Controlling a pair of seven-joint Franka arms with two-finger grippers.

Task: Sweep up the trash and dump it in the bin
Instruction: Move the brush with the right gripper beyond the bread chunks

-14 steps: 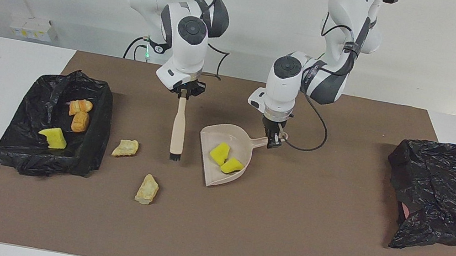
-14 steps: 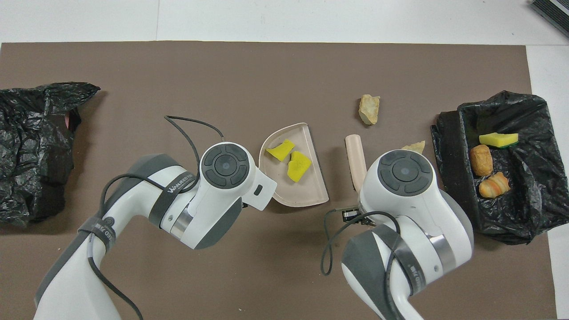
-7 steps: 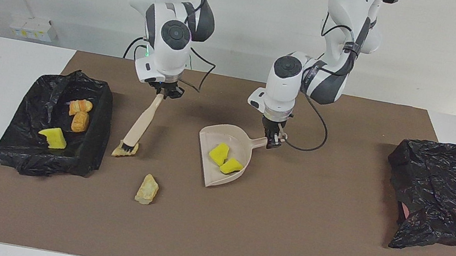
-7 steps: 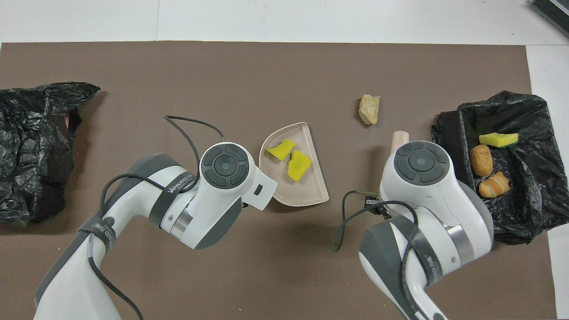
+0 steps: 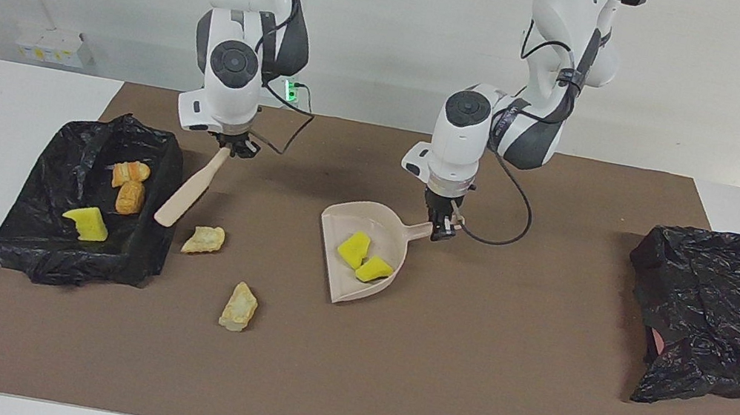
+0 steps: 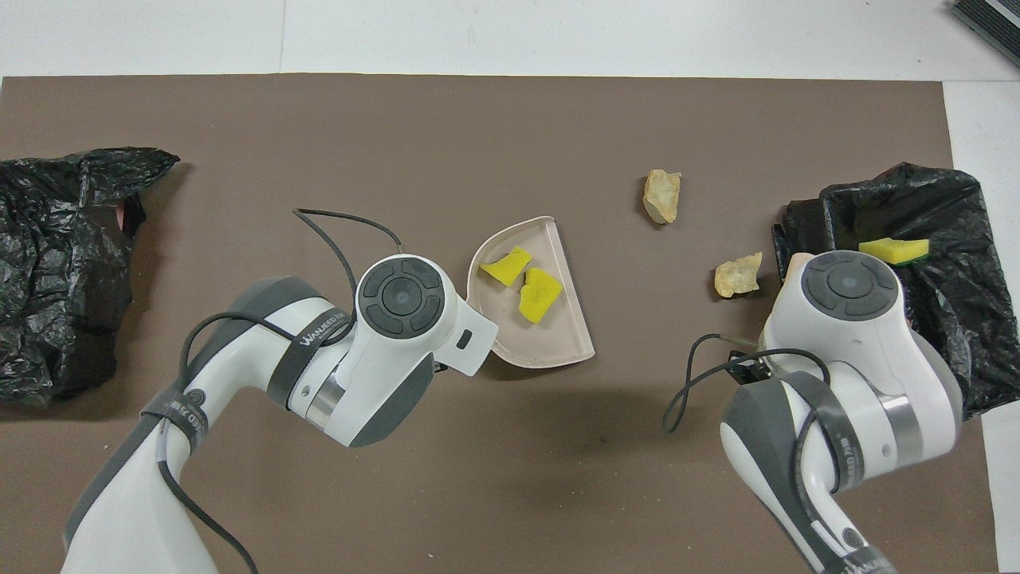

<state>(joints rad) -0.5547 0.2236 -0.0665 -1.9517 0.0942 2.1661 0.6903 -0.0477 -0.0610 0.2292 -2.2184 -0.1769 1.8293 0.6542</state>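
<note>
Right gripper point(image 5: 231, 145) clamps pale wooden brush point(image 5: 191, 189) beside black-lined bin point(image 5: 148, 253); left gripper point(image 5: 442, 231) grips beige plastic dustpan point(image 5: 345, 222). Risk: a wide stroke flicks tan bread lump point(image 5: 204, 239) past dustpan.

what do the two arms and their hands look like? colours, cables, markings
Both arms are glossy white with dark grey joint sections and round dark grey caps. The left hand and right hand are small black two-finger units. A loose black cable loops beside each wrist. Dark grey bands carry white lettering, unreadable here. A green light glows near the right arm.
</note>
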